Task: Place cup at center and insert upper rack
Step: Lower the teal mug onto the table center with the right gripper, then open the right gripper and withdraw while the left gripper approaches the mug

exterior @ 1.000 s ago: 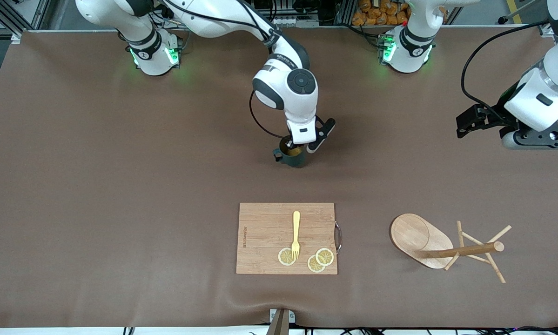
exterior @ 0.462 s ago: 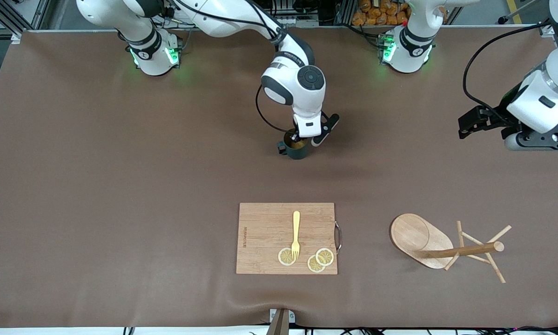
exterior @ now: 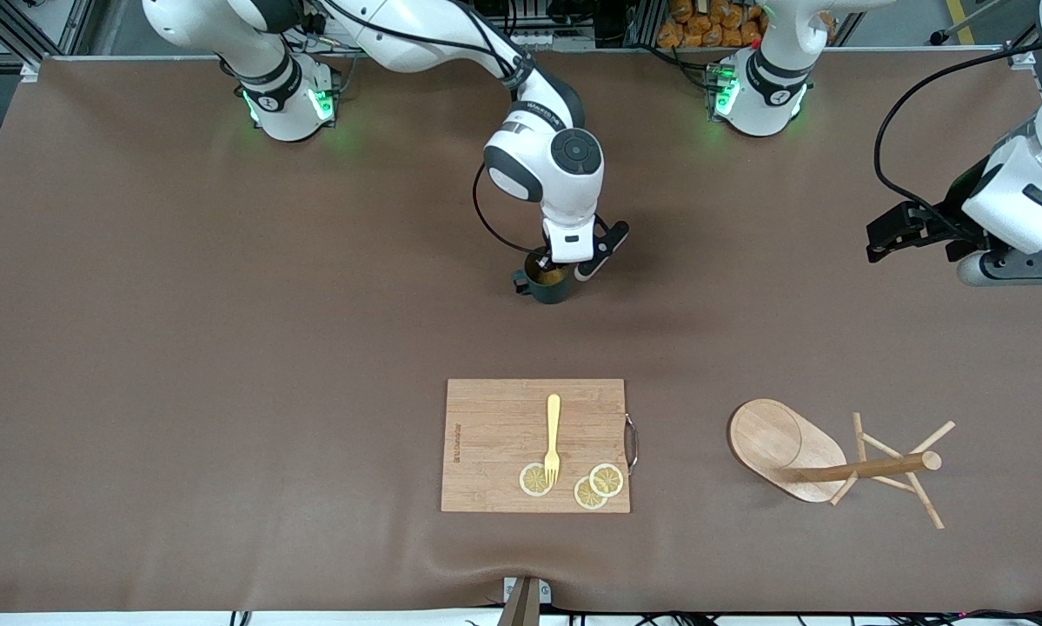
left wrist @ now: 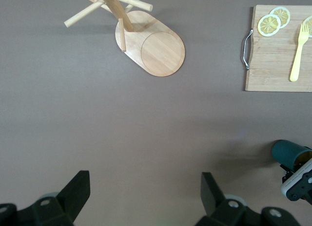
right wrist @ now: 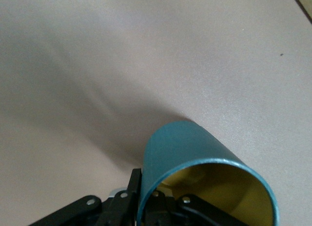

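Since a second ago the right gripper has lowered the cup a little, and the left arm has drawn slightly toward its end of the surface.

Front view: the right gripper's fingers pinch the cup's rim, the cup at mid-surface. The left gripper hangs over bare surface, waiting. The upper rack stands upright on its base, well apart from both, beside the cutting board with its fork and lemon slices.

Left wrist view: the fingers are spread wide over bare surface, rack base well apart.

Right wrist view: fingers clamp the teal wall of the cup.
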